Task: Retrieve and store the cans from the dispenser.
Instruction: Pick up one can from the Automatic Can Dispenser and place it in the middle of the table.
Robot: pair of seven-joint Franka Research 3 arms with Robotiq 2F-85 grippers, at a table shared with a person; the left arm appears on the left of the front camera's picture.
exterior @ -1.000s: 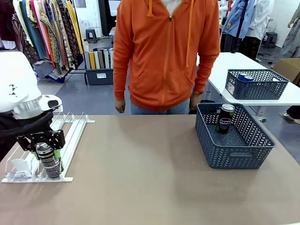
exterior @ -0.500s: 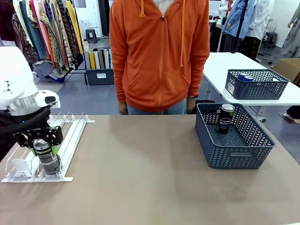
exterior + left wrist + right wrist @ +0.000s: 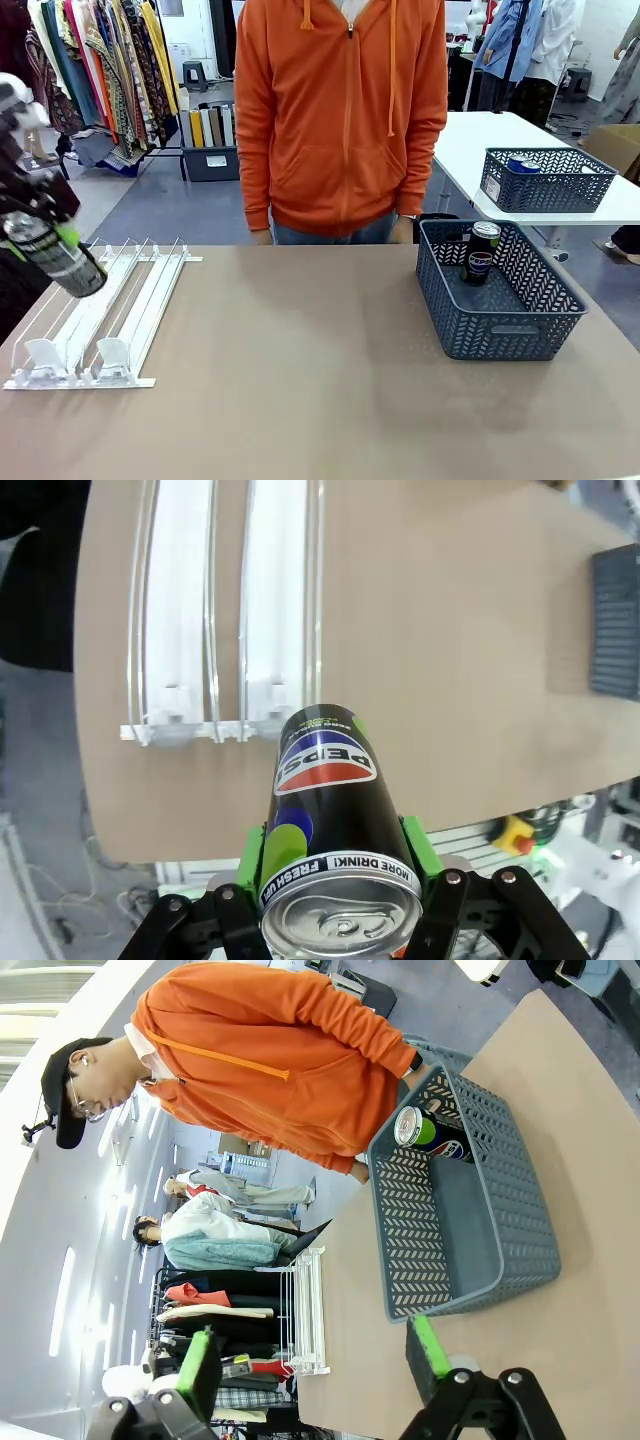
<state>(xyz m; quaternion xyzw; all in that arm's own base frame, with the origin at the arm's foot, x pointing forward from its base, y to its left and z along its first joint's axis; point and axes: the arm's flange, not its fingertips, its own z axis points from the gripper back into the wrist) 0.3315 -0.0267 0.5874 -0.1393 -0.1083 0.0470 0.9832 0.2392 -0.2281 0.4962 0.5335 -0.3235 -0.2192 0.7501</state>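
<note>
Tabletop is plain brown laminate, bare across the middle. Dispenser sits at its left edge, white rails and clear front stops, lanes running toward the person in an orange hoodie standing at the far side. Left gripper has its green pads clamped on a black can with a green-yellow band, silver top facing the wrist camera; in the front view that can hangs tilted in the air above the dispenser's left side, clear of the rails. Right gripper has its jaws spread wide with nothing between them. Dark mesh basket sits on the table's right side with another can standing upright at its back wall. Room behind: clothes racks far left, white table with a second basket far right.
</note>
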